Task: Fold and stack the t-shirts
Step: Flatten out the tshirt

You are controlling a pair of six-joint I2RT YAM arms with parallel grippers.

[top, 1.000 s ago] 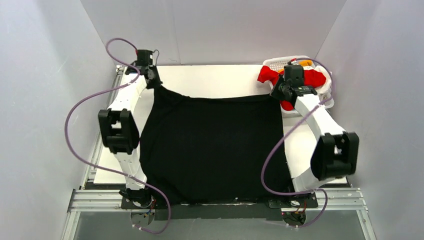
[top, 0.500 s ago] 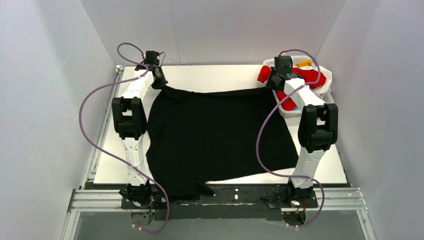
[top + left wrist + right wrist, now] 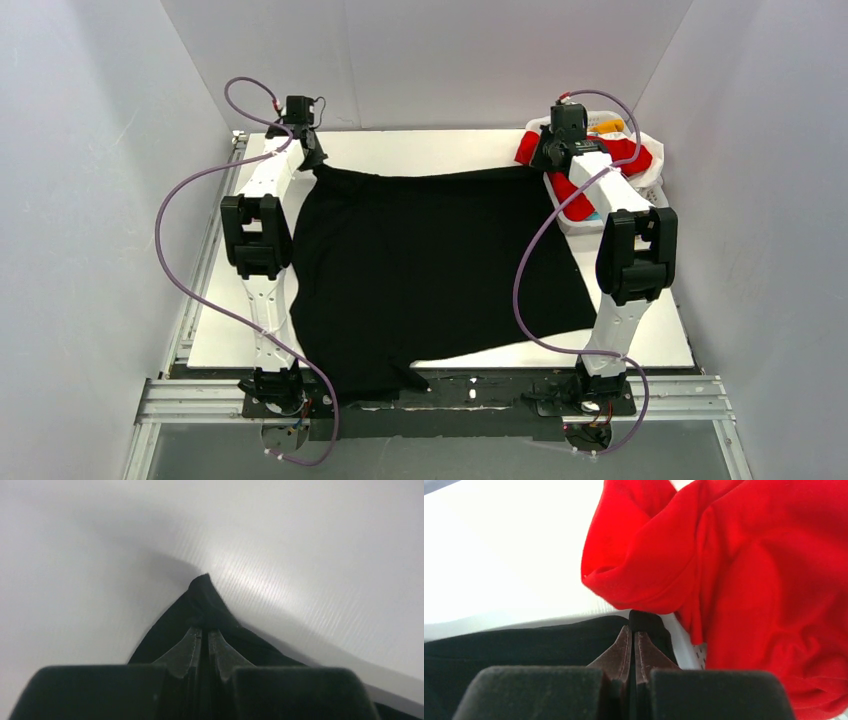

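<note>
As left pincer (image 3: pixel 204 636) and right pincer (image 3: pixel 632 636) clench corners of large black cloth t-shirt (image 3: pixel 430 270), right corner beside white lattice basket (image 3: pixel 655 182): seemingly spreading step; next needs flat lay-down.

A large black t-shirt (image 3: pixel 430 270) lies spread flat across the white table (image 3: pixel 430 150). Its far edge is stretched taut, one corner pinched in the left gripper (image 3: pixel 312 165) and the other in the right gripper (image 3: pixel 541 167). Its near-left part drapes past the table's near edge. A crumpled red t-shirt (image 3: pixel 632 158) spills from the basket (image 3: pixel 650 190) at far right, with yellow cloth (image 3: pixel 612 125) showing behind it.
</note>
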